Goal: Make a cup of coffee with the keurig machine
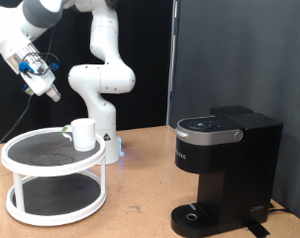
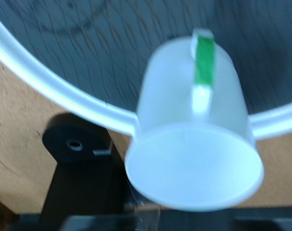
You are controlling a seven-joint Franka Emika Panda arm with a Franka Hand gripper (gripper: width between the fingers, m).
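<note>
The cup (image 1: 82,133) is a white mug standing upright at the right edge of the top tier of a white round two-tier stand (image 1: 31,164). In the wrist view the cup (image 2: 194,135) fills the middle, its mouth towards the camera, with a green strip on its handle (image 2: 202,63). My gripper (image 1: 49,91) hangs in the air above the stand, towards the exterior view's upper left, well apart from the cup and holding nothing. The keurig machine (image 1: 224,169) stands on the table at the exterior view's right with its lid down. Its drip base (image 1: 194,216) is bare.
The robot's white base (image 1: 108,139) stands just behind the stand. The stand's tiers have dark grooved surfaces (image 2: 97,48) and a raised white rim (image 2: 49,82). Bare wooden table (image 1: 140,203) lies between the stand and the machine.
</note>
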